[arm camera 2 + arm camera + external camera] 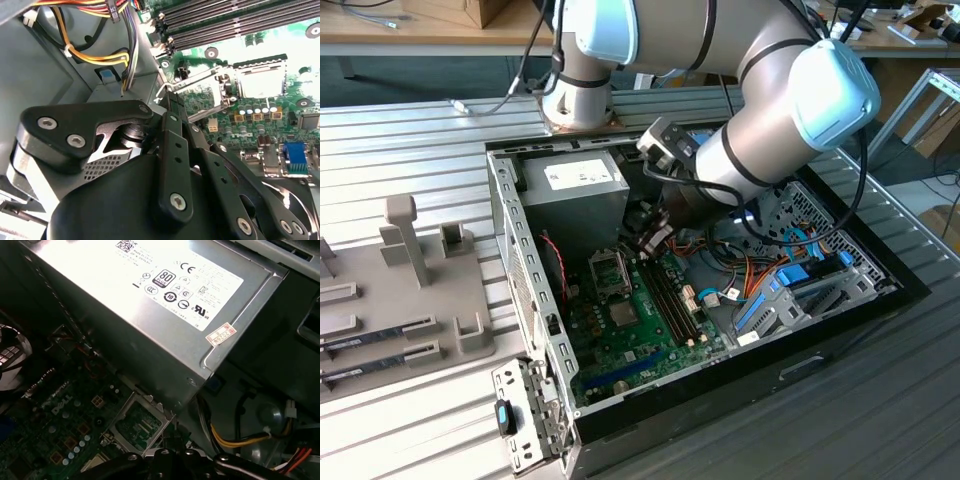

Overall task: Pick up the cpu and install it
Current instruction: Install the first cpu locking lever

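1 arm, 1 gripper [655, 238] – it's down inside the open pc case [520, 270], hanging just above the motherboard [640, 340], next to the socket on the exterior view's right. grip state: shut, empty.

counts:
- 1 cpu [260, 82] – a pale silvery square lying flat in the socket frame in the second wrist view. in the exterior view it's the greyish centre of the dark frame [610, 270]. apart from the gripper [172, 97], not touching it.
- 1 load plate [200, 87], hinged up, between gripper tip and cpu.
- 1 dark-grey chip [623, 315] further down the board, bare.
- 1 psu [575, 185], a big silver box.
- 2 memory sticks [380, 335] [370, 372] lying in the grey tray [380, 290] on the ribbed table [400, 150], well apart from the case.
- ram slots [225, 15]: a bank of long dark rows, count unclear.

edges/room: psu corner [200, 375] overhangs close to the socket area, and the gripper [170, 455] sits near that edge. yellow/orange cable bundle [90, 55] runs along the case floor beside the gripper body. the case side wall bounds the board on the exterior view's left. the board past the dark-grey chip is low parts – open above. blue drive latches [790, 280] and loose cables crowd the exterior view's right half of the case.
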Controlling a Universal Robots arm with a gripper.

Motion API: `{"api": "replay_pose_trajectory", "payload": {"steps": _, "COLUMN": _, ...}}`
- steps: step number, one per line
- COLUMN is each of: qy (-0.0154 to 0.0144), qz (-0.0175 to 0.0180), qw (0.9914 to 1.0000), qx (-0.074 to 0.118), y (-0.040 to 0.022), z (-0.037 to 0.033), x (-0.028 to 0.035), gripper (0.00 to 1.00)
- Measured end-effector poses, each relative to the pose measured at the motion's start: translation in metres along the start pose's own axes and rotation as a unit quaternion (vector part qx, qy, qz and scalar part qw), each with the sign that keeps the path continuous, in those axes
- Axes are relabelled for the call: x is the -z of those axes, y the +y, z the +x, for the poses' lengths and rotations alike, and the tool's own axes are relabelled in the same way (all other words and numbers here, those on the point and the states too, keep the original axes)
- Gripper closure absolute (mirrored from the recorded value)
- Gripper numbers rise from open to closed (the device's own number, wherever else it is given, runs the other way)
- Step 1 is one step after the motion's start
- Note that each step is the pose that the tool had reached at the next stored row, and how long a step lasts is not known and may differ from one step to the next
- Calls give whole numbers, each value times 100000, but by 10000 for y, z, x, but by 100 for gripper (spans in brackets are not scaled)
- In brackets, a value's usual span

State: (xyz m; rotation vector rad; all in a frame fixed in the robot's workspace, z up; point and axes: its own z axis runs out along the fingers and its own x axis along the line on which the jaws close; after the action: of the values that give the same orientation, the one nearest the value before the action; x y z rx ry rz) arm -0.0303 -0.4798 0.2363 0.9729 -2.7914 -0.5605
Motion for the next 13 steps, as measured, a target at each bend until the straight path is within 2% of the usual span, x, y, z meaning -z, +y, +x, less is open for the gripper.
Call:
{"api": "replay_pose_trajectory", "payload": {"steps": 6, "qy": 131, "qz": -127, "qw": 100000, "qx": -48, "y": 14, "z": -68, "x": -94, "gripper": 89}}
{"api": "replay_pose_trajectory", "payload": {"steps": 10, "qy": 244, "qz": -198, "qw": 99999, "qx": -94, "y": 10, "z": -107, "x": -195, "gripper": 89}}
{"api": "replay_pose_trajectory", "payload": {"steps": 13, "qy": 271, "qz": -230, "qw": 99999, "qx": -103, "y": 16, "z": -133, "x": -247, "gripper": 89}}
